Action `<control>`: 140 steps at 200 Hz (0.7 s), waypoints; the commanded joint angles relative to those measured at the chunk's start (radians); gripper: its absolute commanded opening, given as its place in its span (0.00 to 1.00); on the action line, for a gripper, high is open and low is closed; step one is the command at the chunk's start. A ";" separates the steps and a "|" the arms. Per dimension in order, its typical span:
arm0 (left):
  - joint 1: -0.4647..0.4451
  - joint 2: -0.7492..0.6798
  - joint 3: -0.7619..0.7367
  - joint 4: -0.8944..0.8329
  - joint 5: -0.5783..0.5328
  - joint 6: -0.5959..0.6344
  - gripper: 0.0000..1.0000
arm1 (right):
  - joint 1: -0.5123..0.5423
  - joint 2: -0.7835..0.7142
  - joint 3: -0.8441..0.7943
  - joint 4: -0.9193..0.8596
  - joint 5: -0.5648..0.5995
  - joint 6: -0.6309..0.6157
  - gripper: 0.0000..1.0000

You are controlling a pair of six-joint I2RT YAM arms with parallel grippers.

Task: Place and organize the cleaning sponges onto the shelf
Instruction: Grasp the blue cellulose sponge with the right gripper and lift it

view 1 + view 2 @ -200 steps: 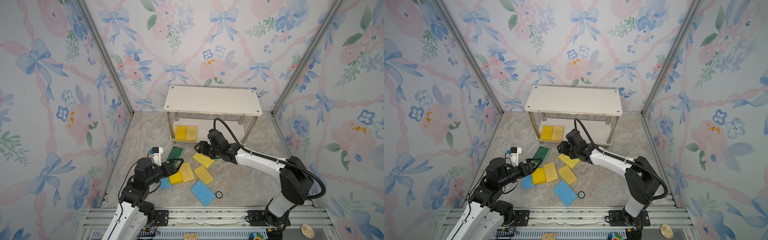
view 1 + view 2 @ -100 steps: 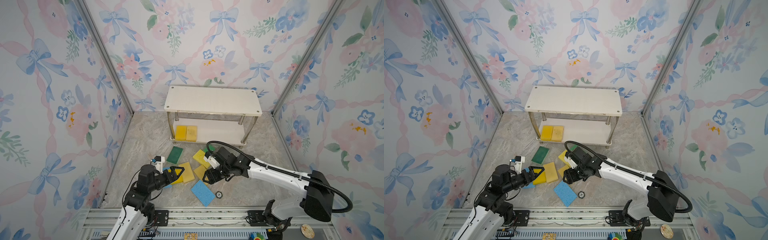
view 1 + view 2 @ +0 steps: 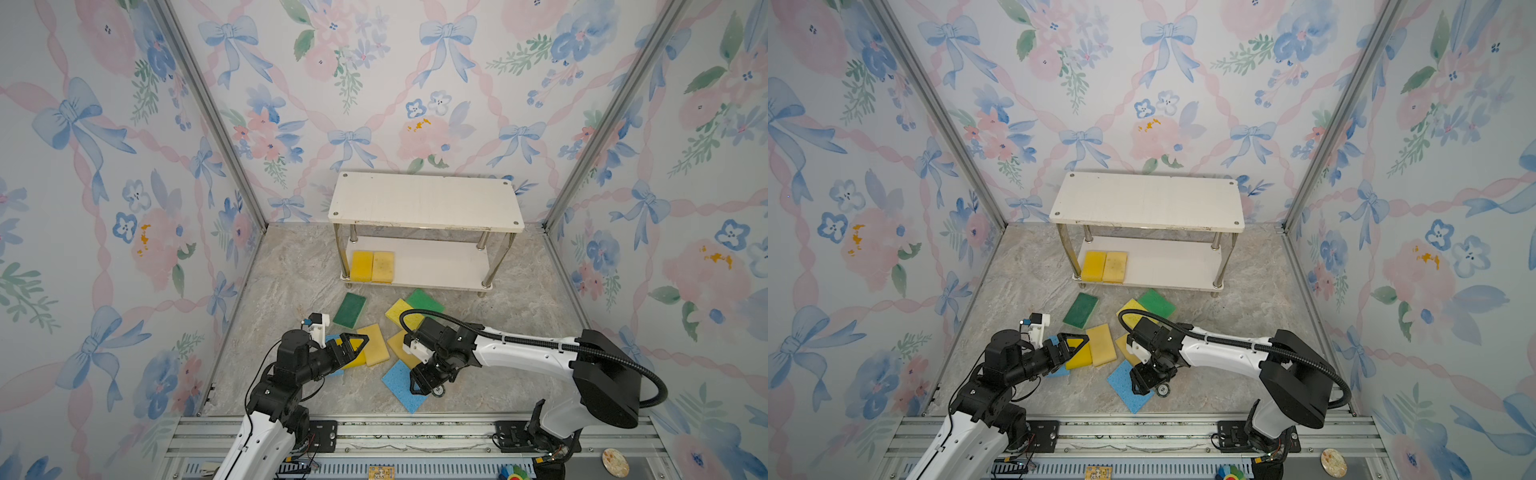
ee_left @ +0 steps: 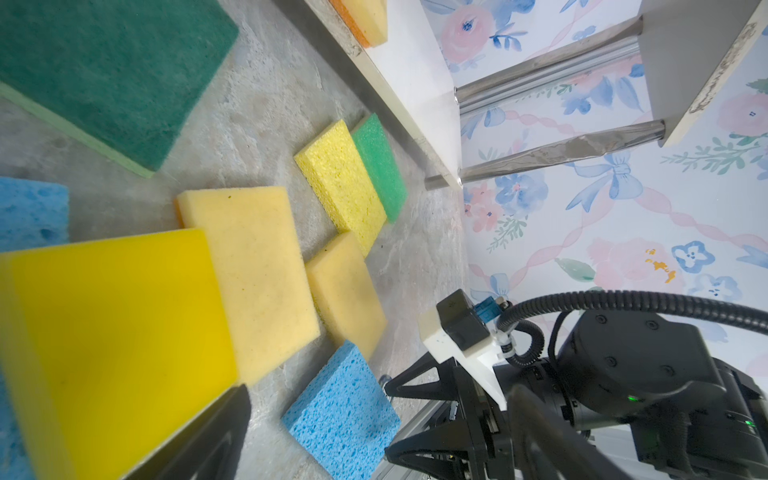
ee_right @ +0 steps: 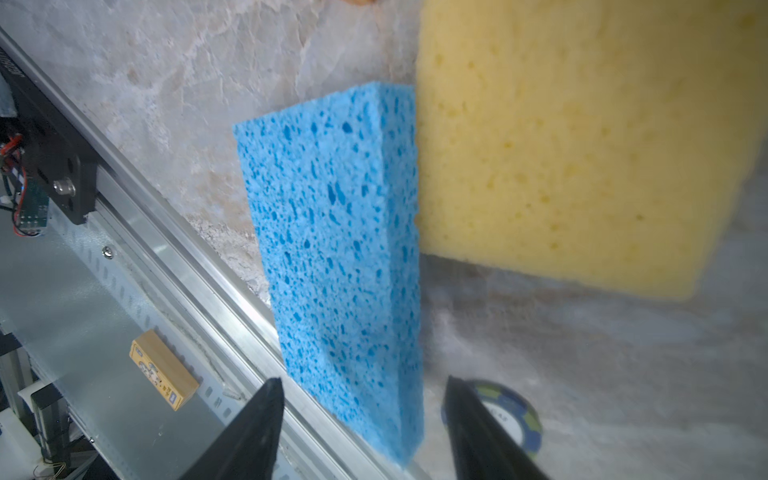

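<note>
Cleaning sponges (image 3: pixel 376 345), flat multicoloured foam rectangles: two on the white chrome-legged shelf (image 3: pixel 424 199) at 12 o'clock, eight loose on the counter (image 3: pixel 299 270), left gripper (image 3: pixel 357 347) and right gripper (image 3: pixel 424 382) gaping empty.

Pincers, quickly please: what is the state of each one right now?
Left pincer: open, above the bright yellow sponge, holding nothing.
Right pincer: open, at the front blue sponge, holding nothing.

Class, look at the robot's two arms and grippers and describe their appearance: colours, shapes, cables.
Both the left arm and the right arm pair black joint housings with white links. The left gripper and the right gripper have black triangular open-frame fingers, each behind a white camera mount. A black corrugated hose loops along the right arm.
</note>
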 commanded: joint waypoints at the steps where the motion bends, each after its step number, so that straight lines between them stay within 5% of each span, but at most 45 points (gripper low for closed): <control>1: 0.004 0.015 -0.003 0.021 -0.004 0.000 0.98 | -0.010 0.021 -0.029 0.064 -0.040 -0.001 0.60; 27: 0.004 0.036 0.002 0.022 -0.010 0.012 0.98 | -0.020 0.037 -0.047 0.108 -0.065 0.009 0.52; 92: 0.004 0.057 0.007 0.028 -0.020 0.022 0.98 | -0.035 0.010 -0.076 0.130 -0.076 0.021 0.14; 140: 0.004 0.082 0.016 0.070 0.002 0.004 0.98 | -0.077 -0.099 -0.069 0.096 -0.100 0.039 0.11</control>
